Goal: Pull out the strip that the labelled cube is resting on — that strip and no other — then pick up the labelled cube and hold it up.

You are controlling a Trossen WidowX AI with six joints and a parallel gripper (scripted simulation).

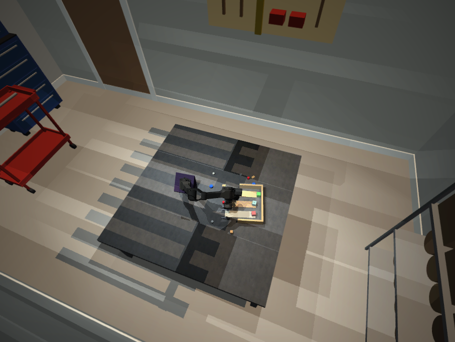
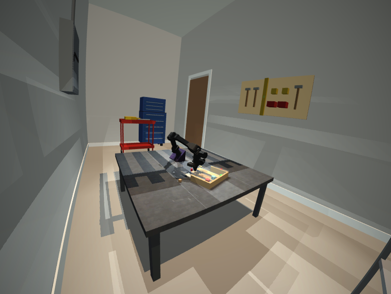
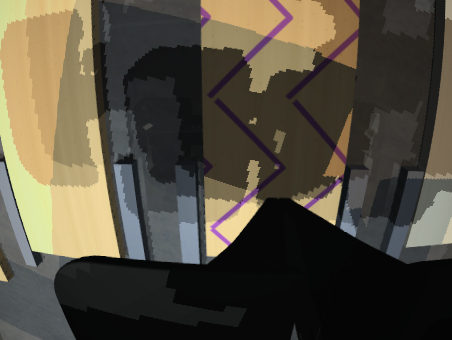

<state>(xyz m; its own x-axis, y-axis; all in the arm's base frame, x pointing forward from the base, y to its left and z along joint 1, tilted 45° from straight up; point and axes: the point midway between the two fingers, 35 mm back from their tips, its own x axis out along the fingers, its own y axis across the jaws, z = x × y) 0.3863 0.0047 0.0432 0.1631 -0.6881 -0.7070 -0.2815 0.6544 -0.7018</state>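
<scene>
Presently pulling stage, by judgement — end effector (image 1: 227, 206) (image 2: 195, 169) (image 3: 275, 209), narrow, empty, over zigzag strip (image 1: 242, 203) (image 2: 206, 173) (image 3: 280, 30); next, drag toward nine o'clock — teal cube (image 1: 254, 202) (image 2: 213, 177) at three.

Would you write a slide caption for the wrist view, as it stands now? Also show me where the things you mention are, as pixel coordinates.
Closed black fingers over a strip with purple zigzags (image 3: 280, 110).

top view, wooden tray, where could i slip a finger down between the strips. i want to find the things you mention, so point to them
In the wooden tray (image 1: 263, 202) (image 2: 200, 184), gaps show either side of the zigzag strip (image 1: 245, 203) (image 3: 300, 30), towards the yellow strip (image 1: 250, 193) (image 3: 75, 210) and the pale strip (image 1: 240, 214) (image 3: 435, 220). Grey bars (image 3: 189, 225) and the end effector (image 1: 227, 208) (image 2: 195, 169) (image 3: 275, 209) crowd the arm-side ends.
</scene>
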